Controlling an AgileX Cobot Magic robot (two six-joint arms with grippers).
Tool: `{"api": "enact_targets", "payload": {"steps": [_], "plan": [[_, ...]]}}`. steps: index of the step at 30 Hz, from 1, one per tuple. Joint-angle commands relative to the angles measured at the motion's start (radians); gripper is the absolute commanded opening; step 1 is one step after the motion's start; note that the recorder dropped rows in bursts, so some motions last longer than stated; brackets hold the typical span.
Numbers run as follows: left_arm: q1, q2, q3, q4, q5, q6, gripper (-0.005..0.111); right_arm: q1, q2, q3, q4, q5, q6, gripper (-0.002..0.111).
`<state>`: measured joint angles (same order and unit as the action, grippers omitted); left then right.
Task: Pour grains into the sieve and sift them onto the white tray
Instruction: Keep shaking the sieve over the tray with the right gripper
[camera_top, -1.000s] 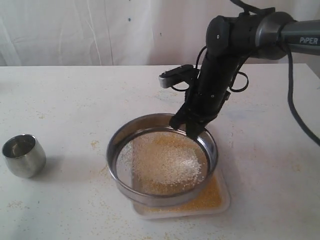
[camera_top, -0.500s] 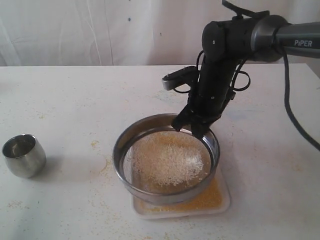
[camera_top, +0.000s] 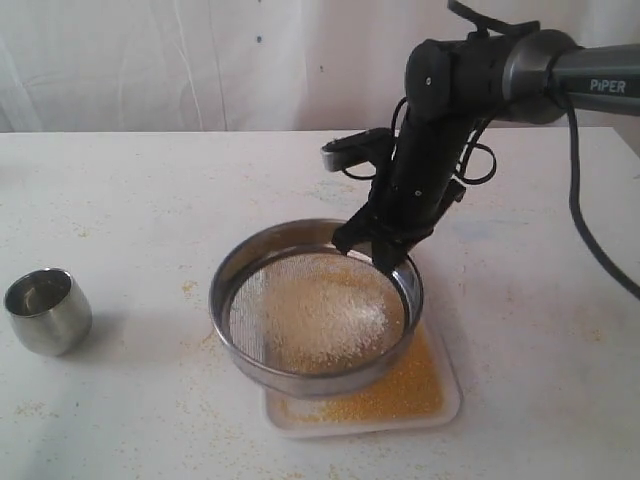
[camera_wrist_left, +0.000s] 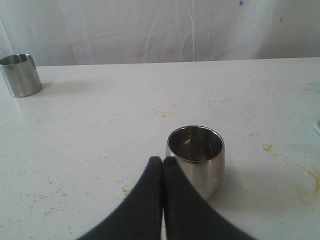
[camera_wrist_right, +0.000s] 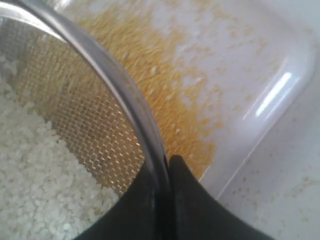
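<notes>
Clamping the sieve (camera_top: 300, 378) by its far rim in the right gripper (camera_top: 372, 255) over the white tray (camera_top: 447, 398), perhaps clear of it, with pale grains (camera_top: 315, 310) on its mesh and the left gripper (camera_wrist_left: 163, 162) pressed together beside a steel cup (camera_wrist_left: 206, 175).

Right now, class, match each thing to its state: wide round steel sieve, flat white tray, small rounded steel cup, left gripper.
Things: 1 wide round steel sieve; 2 flat white tray; 3 small rounded steel cup; 4 left gripper.
States: A shut, empty; B strewn with fine yellow grains; C rim clamped by right gripper; D upright on the table.
Pairs: 1-C, 2-B, 3-D, 4-A.
</notes>
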<state>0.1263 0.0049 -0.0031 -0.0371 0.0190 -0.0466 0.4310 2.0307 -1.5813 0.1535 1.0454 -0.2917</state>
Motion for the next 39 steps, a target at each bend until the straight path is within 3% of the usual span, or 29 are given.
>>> {"api": "enact_targets", "payload": {"steps": [1, 2, 4, 5, 8, 9, 12, 13, 16, 20, 23, 24, 26, 27, 30, 31, 33, 34, 37, 39], "plan": [[0.001, -0.005, 0.003, -0.008, 0.003, -0.002, 0.000, -0.002, -0.015, -0.002, 0.136, 0.083, -0.300, 0.000], [0.001, -0.005, 0.003, -0.008, 0.003, -0.002, 0.000, -0.002, -0.015, -0.002, 0.112, 0.058, -0.237, 0.000], [0.001, -0.005, 0.003, -0.008, 0.003, -0.002, 0.000, -0.009, -0.015, -0.002, -0.001, -0.066, 0.096, 0.000], [0.001, -0.005, 0.003, -0.008, 0.003, -0.002, 0.000, -0.009, -0.015, -0.002, -0.002, -0.071, 0.142, 0.000], [0.001, -0.005, 0.003, -0.008, 0.003, -0.002, 0.000, 0.004, -0.015, -0.002, 0.156, 0.084, -0.282, 0.000], [0.001, -0.005, 0.003, -0.008, 0.003, -0.002, 0.000, 0.006, -0.015, -0.002, 0.156, 0.090, -0.323, 0.000], [0.001, -0.005, 0.003, -0.008, 0.003, -0.002, 0.000, -0.004, -0.015, -0.002, 0.026, -0.070, 0.089, 0.000], [0.001, -0.005, 0.003, -0.008, 0.003, -0.002, 0.000, -0.004, -0.015, -0.002, 0.022, -0.070, 0.123, 0.000], [0.001, -0.005, 0.003, -0.008, 0.003, -0.002, 0.000, 0.011, -0.015, -0.002, 0.134, 0.051, -0.252, 0.000], [0.001, -0.005, 0.003, -0.008, 0.003, -0.002, 0.000, 0.000, -0.015, -0.002, 0.033, -0.063, 0.110, 0.000], [0.001, -0.005, 0.003, -0.008, 0.003, -0.002, 0.000, 0.009, -0.015, -0.002, 0.102, 0.051, -0.232, 0.000], [0.001, -0.005, 0.003, -0.008, 0.003, -0.002, 0.000, 0.009, -0.015, -0.002, 0.058, 0.042, -0.196, 0.000], [0.001, -0.005, 0.003, -0.008, 0.003, -0.002, 0.000, 0.002, -0.015, -0.002, -0.071, -0.047, 0.137, 0.000], [0.001, -0.005, 0.003, -0.008, 0.003, -0.002, 0.000, -0.001, -0.015, -0.002, -0.077, -0.038, 0.165, 0.000], [0.001, -0.005, 0.003, -0.008, 0.003, -0.002, 0.000, 0.016, -0.015, -0.002, 0.013, 0.106, -0.239, 0.000], [0.001, -0.005, 0.003, -0.008, 0.003, -0.002, 0.000, 0.016, -0.015, -0.002, -0.055, 0.078, -0.160, 0.000], [0.001, -0.005, 0.003, -0.008, 0.003, -0.002, 0.000, 0.008, -0.017, -0.002, -0.181, -0.017, 0.182, 0.000], [0.001, -0.005, 0.003, -0.008, 0.003, -0.002, 0.000, 0.005, -0.017, -0.002, -0.171, -0.016, 0.192, 0.000], [0.001, -0.005, 0.003, -0.008, 0.003, -0.002, 0.000, 0.018, -0.017, -0.002, 0.017, 0.125, -0.256, 0.000], [0.001, -0.005, 0.003, -0.008, 0.003, -0.002, 0.000, 0.013, -0.017, -0.002, -0.040, 0.060, -0.131, 0.000]]}}
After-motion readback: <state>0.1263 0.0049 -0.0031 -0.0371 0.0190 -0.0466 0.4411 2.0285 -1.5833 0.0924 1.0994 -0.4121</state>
